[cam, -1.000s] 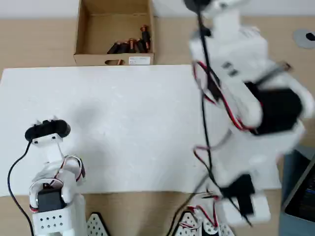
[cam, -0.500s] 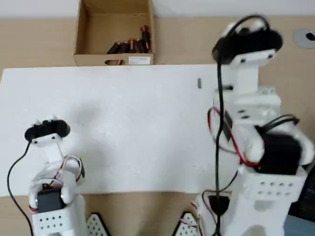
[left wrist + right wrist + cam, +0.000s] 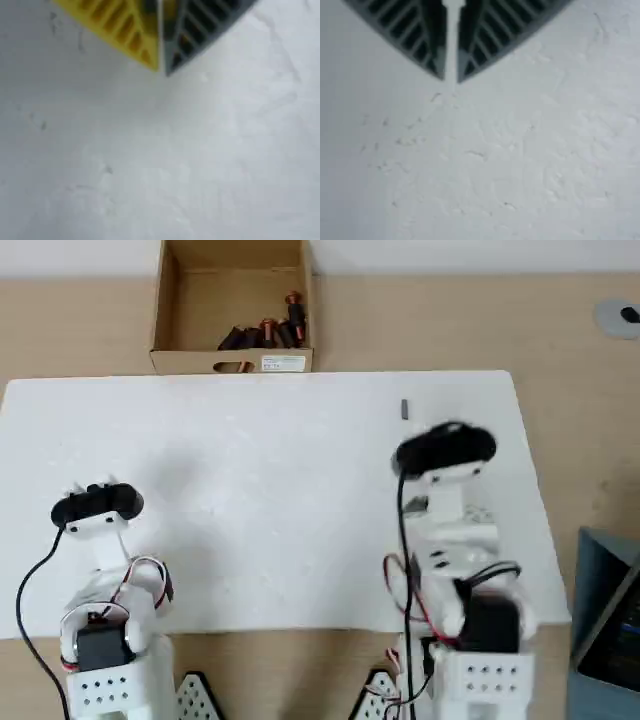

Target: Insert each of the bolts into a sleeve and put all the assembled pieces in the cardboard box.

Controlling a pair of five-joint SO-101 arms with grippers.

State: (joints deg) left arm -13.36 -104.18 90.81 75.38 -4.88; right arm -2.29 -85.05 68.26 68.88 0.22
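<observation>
Left gripper (image 3: pixel 161 70): clenched, holding nothing, low over the white mat (image 3: pixel 250 500). Cardboard box (image 3: pixel 157 310) sits past the mat's far edge. Assembled pieces (image 3: pixel 264 335) are heaped in its near right corner, axes mixed. Small grey piece (image 3: pixel 405 409) lies on the mat, long axis running away from the arms. Right gripper (image 3: pixel 451 77): clenched, empty, near that piece.

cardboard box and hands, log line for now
cardboard box: assembled pieces inside | left hand: shut, empty | right hand: shut, empty

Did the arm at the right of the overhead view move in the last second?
Yes. That arm has pulled back from level with the cardboard box toward its base, and is now folded over the white mat.
</observation>
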